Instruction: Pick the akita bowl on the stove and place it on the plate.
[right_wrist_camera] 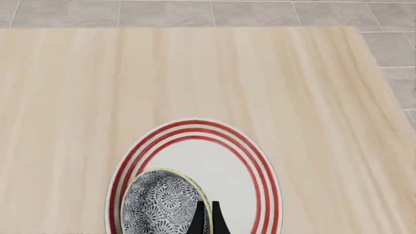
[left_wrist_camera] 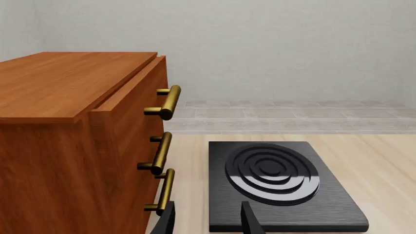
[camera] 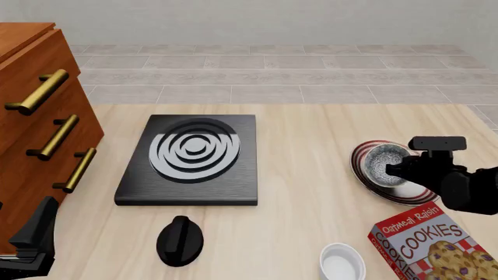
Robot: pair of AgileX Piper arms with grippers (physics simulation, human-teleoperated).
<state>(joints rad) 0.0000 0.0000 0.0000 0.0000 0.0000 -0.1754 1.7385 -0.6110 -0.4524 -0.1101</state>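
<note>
The akita bowl [camera: 383, 163], dark outside and speckled grey-white inside, is over the near-left part of the red-striped plate [camera: 363, 153] at the right of the table. My right gripper [camera: 395, 170] is shut on the bowl's rim. In the right wrist view its two fingers pinch the rim of the bowl [right_wrist_camera: 159, 204] above the plate [right_wrist_camera: 217, 163]; whether the bowl rests on the plate I cannot tell. The black stove [camera: 190, 160] has nothing on its burner. My left gripper [left_wrist_camera: 208, 222] is open at the front left, by the cabinet, holding nothing.
A wooden cabinet [camera: 31, 116] with brass handles stands at the left. A black round knob [camera: 179, 240] lies in front of the stove. A small white bowl [camera: 342, 262] and a cookies box [camera: 432, 245] are at the front right, close to my right arm.
</note>
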